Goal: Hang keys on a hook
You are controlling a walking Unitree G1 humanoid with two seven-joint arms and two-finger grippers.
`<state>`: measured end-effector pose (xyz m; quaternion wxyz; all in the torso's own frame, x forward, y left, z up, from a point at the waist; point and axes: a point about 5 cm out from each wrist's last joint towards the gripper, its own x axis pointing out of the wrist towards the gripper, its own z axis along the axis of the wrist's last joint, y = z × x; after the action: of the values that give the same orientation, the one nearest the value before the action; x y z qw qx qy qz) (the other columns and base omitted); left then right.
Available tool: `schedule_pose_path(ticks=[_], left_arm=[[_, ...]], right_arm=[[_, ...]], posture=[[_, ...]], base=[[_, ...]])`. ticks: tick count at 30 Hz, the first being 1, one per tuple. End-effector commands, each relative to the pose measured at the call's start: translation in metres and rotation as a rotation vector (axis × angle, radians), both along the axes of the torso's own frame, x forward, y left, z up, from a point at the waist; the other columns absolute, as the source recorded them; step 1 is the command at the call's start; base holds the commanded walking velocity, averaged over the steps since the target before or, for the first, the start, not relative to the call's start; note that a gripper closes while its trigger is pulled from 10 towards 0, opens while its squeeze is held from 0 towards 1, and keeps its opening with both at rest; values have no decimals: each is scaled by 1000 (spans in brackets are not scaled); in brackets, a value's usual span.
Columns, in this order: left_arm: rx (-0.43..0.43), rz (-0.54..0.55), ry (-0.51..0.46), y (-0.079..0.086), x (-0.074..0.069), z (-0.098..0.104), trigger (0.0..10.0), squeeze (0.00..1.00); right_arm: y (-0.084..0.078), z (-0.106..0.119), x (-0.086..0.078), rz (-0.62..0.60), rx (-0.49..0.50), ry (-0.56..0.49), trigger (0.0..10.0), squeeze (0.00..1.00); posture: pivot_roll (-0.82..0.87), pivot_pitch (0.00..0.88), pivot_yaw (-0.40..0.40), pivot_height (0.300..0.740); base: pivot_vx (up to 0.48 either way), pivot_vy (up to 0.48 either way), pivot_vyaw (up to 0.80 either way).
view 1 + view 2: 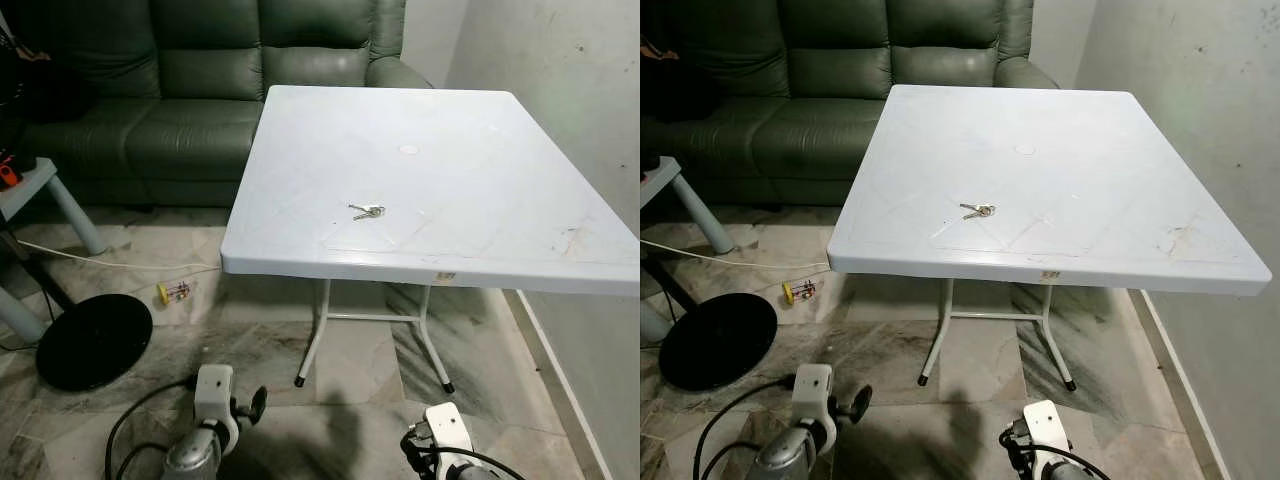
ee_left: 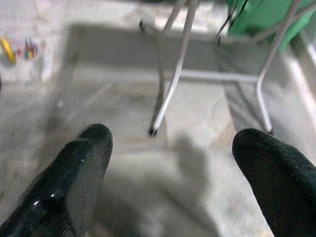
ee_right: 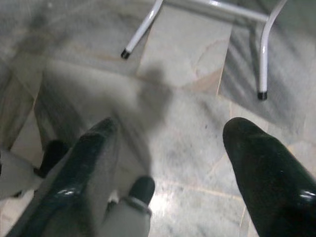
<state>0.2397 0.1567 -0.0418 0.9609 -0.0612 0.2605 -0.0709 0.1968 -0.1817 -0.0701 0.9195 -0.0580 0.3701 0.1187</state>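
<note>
A small bunch of silver keys (image 1: 367, 211) lies on the white plastic table (image 1: 480, 150), a little in from its near edge. Both arms hang low over the floor in front of the table, far below the keys. My left gripper (image 2: 170, 163) is open, its black fingers spread wide above the marble floor with nothing between them. My right gripper (image 3: 170, 153) is open too and empty, pointing at the floor near the table's legs.
A dark green leather sofa (image 1: 190, 100) stands behind the table. A wall (image 1: 580, 90) runs along the table's right side. White folding table legs (image 1: 320, 340) stand ahead. A black round base (image 1: 95, 340), a cable and a small yellow toy (image 1: 172, 292) lie on the floor to the left.
</note>
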Motion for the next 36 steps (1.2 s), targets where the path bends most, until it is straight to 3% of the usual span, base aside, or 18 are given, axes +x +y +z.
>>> schedule_pose_path(ticks=[1, 7, 14, 20, 22, 29, 36], left_arm=[[-14, -1, -55, 0, 7, 7, 10000, 0], [-54, -18, -245, -5, 30, 35, 10000, 0], [-81, -15, -364, -7, 44, 55, 10000, 0], [-109, -21, -535, -10, 60, 87, 10000, 0], [-111, -20, -543, -10, 61, 89, 10000, 0], [-121, -15, -683, -12, 70, 122, 10000, 0], [-121, -11, -767, -10, 69, 146, 10000, 0]], right_arm=[[0, 4, 5, -7, 15, -40, 10000, 1000], [0, 24, 29, -50, 69, -200, 10000, 1000], [4, 42, 49, -56, 124, -321, 10000, 1000], [7, 75, 78, -73, 196, -513, 10000, 1000], [7, 76, 79, -74, 197, -521, 10000, 1000], [6, 105, 95, -76, 220, -675, 10000, 1000], [4, 132, 105, -96, 257, -795, 10000, 1000]], posture=[[18, 0, -25, 736], [12, 0, -20, 736], [8, 0, -17, 736], [8, 0, -17, 736], [8, 0, -17, 736], [15, 0, -23, 736], [15, 0, -22, 736]], base=[[0, 0, 0], [0, 0, 0], [0, 0, 0], [0, 0, 0], [0, 0, 0], [0, 0, 0], [0, 0, 0]])
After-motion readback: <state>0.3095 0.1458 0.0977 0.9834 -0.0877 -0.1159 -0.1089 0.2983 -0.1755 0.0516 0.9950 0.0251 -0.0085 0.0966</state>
